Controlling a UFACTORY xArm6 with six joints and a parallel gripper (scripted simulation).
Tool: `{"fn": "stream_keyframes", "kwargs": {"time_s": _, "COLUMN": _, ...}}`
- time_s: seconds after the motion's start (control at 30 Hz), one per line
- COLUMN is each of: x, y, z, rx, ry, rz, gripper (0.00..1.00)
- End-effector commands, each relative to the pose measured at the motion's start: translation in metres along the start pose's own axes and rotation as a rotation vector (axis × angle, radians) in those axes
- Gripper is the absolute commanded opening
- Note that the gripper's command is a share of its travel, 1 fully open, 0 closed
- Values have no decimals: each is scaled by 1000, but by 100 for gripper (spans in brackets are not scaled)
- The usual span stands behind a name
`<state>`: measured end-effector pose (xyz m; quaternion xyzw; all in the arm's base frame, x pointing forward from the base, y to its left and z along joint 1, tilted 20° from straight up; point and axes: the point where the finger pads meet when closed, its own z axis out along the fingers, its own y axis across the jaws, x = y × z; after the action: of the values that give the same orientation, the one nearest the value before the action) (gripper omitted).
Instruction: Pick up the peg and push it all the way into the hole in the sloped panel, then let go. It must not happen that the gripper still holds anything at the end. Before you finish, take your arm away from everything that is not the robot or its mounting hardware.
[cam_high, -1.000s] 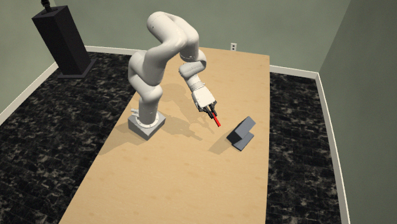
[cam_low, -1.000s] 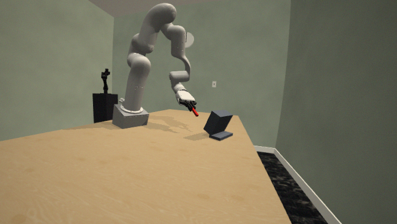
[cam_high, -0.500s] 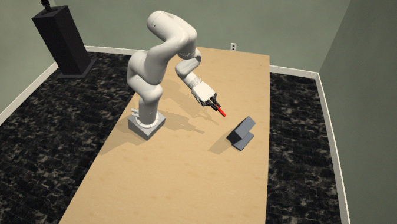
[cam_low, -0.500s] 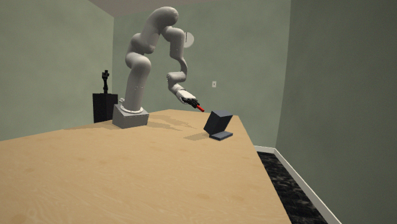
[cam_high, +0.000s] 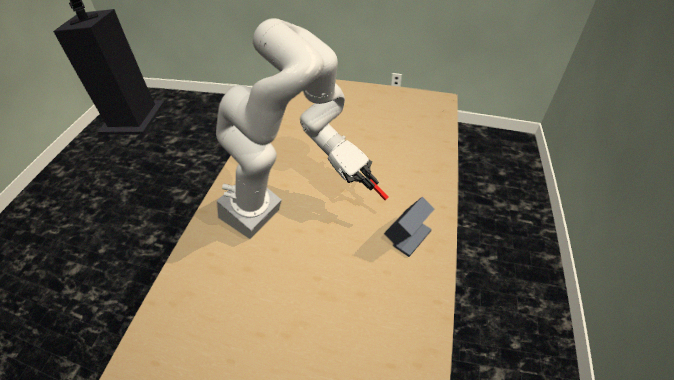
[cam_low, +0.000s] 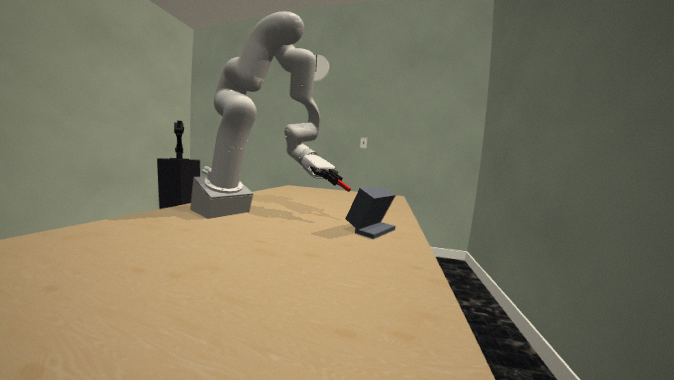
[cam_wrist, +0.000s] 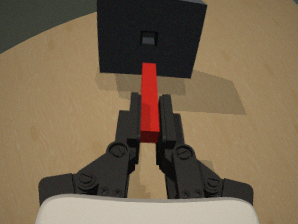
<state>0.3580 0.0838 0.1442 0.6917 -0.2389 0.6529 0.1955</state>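
Note:
My gripper (cam_high: 371, 182) is shut on a red peg (cam_high: 381, 191) and holds it in the air, tilted down toward the dark sloped panel (cam_high: 413, 221) on the table. The peg's free end is a short way from the panel and does not touch it. In the wrist view the peg (cam_wrist: 150, 102) sits between my two black fingers and points at the small square hole (cam_wrist: 149, 39) in the panel's face (cam_wrist: 150, 32). In the exterior view the peg (cam_low: 343, 185) sits just left of the panel's top edge (cam_low: 372, 206).
The panel stands on a flat base (cam_high: 415, 241) near the table's right edge. The arm's base (cam_high: 249, 206) is mounted at the left of the table. A black pedestal (cam_high: 106, 68) stands on the floor at the back left.

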Motion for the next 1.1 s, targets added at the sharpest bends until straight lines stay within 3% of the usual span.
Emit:
{"fn": "stream_keyframes", "kwargs": {"time_s": 0.0, "x": 1, "y": -1, "z": 10, "rx": 0, "ry": 0, "rz": 2, "gripper": 0}}
{"fn": "stream_keyframes", "kwargs": {"time_s": 0.53, "x": 1, "y": 0, "z": 35, "rx": 0, "ry": 1, "rz": 2, "gripper": 0}}
{"fn": "stream_keyframes", "kwargs": {"time_s": 1.07, "x": 1, "y": 0, "z": 43, "rx": 0, "ry": 1, "rz": 2, "gripper": 0}}
